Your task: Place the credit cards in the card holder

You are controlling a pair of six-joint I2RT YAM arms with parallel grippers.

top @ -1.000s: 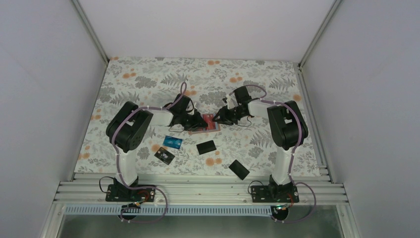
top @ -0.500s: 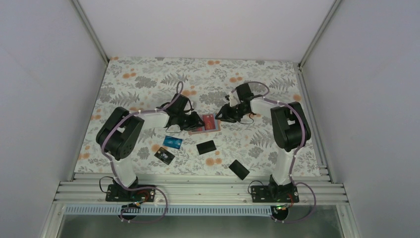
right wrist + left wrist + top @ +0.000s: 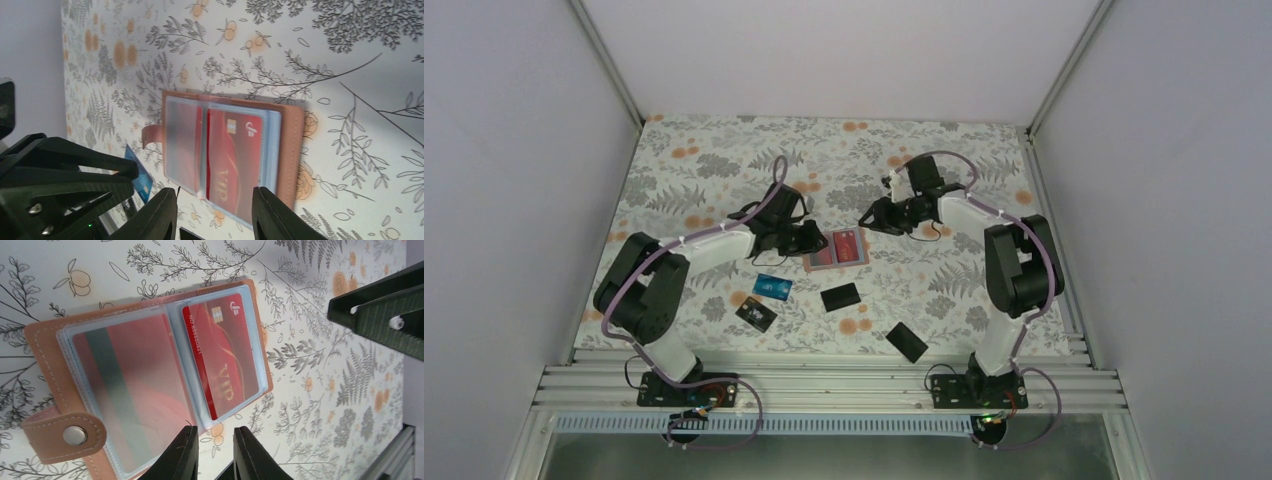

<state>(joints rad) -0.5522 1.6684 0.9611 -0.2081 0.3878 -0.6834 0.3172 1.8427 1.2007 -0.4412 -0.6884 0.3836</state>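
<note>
The tan card holder (image 3: 822,259) lies open on the flowered cloth between my two grippers. A red card (image 3: 848,245) sits in one clear sleeve, and a second red card (image 3: 125,385) shows through the other sleeve. In the left wrist view the holder (image 3: 42,365) has its stud tab at lower left. My left gripper (image 3: 812,240) (image 3: 215,440) is open and empty above the holder's left edge. My right gripper (image 3: 871,219) (image 3: 215,205) is open and empty, hovering beside the holder (image 3: 290,150). A blue card (image 3: 773,287) (image 3: 140,175) lies near the holder.
A black card with pale marks (image 3: 756,315) lies near the front left. Two plain black cards (image 3: 840,296) (image 3: 907,342) lie in front of the holder. White walls enclose the table on three sides; a metal rail runs along the near edge.
Both grippers have drawn back from the holder, the left toward the left, the right toward the back. The holder stays open with the red card in it.
</note>
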